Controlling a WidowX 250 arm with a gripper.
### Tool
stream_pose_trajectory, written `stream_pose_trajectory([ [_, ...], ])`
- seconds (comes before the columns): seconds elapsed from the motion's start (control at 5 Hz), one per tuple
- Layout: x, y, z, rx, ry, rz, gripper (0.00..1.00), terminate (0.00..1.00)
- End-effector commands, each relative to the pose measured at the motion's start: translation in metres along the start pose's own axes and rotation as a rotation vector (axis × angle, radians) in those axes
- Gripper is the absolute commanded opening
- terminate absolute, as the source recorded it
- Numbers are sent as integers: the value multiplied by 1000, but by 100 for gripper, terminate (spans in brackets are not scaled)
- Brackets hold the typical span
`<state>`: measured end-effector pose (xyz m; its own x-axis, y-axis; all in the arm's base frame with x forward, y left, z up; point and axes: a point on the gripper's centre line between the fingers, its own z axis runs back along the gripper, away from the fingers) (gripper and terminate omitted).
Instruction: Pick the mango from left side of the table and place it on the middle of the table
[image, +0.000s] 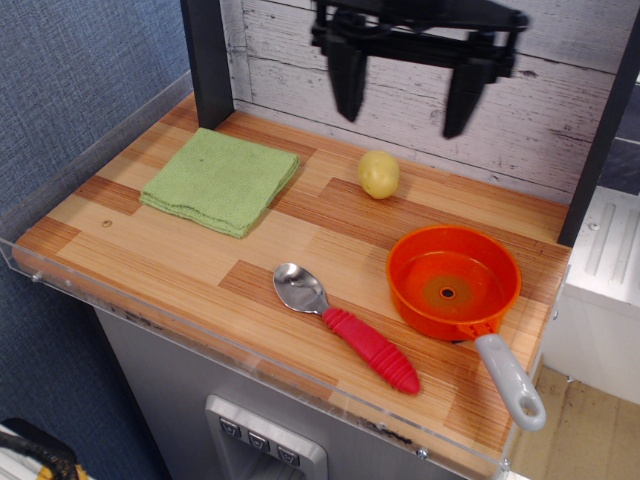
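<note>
We see the gripper (408, 100) spread wide and holding nothing, hanging above the mango (379, 174) — which rests on the table (200, 265) toward the back, between cloth (222, 180) and pan (454, 281).

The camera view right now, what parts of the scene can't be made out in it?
- Black robot hand: its top and the arm above are cut off by the upper frame edge; it looks slightly motion-blurred.
- Small pale yellow-green egg-shaped mango: its far side and underside are hidden by its own body.
- Orange round pan: the striped wooden table beneath it is covered.
</note>
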<state>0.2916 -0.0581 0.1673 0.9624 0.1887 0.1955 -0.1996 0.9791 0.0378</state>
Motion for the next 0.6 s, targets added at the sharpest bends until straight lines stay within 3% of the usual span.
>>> stream_pose_trajectory([
  [0.0, -33, -24, 27, -58, -32, -144, 100, 0],
  [0.2, -33, -24, 27, -58, -32, -144, 100, 0],
  [0.4, -33, -24, 27, -58, -32, -144, 100, 100],
])
